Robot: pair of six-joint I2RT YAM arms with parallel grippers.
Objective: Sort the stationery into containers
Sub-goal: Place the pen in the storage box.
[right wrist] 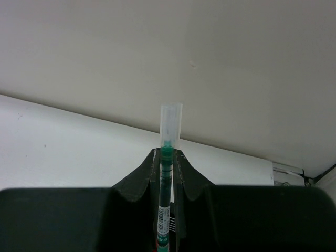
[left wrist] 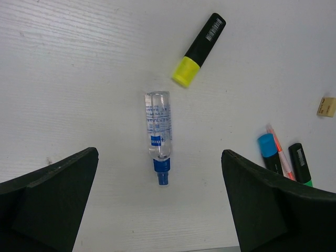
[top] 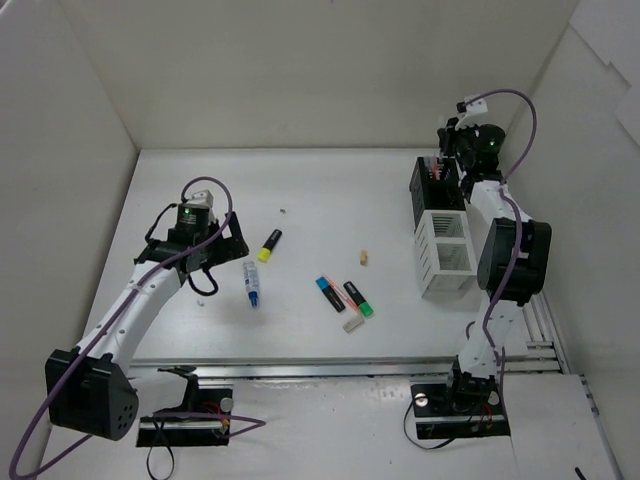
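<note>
Operator: Overhead first. What worries you?

Observer: The right tool [top: 456, 150] hangs about over the far end of the black container [top: 430, 185]. The white container [top: 446, 255] sits behind it, toward the arm's base. The tool is pinched narrow on something too thin to make out from up here. If the release comes off-centre, the piece could hit the rim and drop outside. The left tool [top: 218, 262] is spread wide, with the tube [top: 252, 283] just beside it.

Operator: And the left wrist?

Observer: The tube [left wrist: 158, 131] lies on the surface [left wrist: 63, 79], centred between the spread fingers and a little ahead of them, blue cap toward the tool. Nothing is held. The tube looks round and slick, so a lopsided close might roll it. It might also squirt forward into the yellow highlighter [left wrist: 198, 50], ahead and to the right.

Operator: Right wrist?

Observer: The tool [right wrist: 167, 156] is clamped on a green pen [right wrist: 170, 123] that runs along the fingers, clear cap past the tips. This view faces the back wall and shows no container, so I can't tell how the pen lines up with one. On a barrel that thin I'd expect it to pivot in the grip. It could then catch a slat or land across the rim.
</note>
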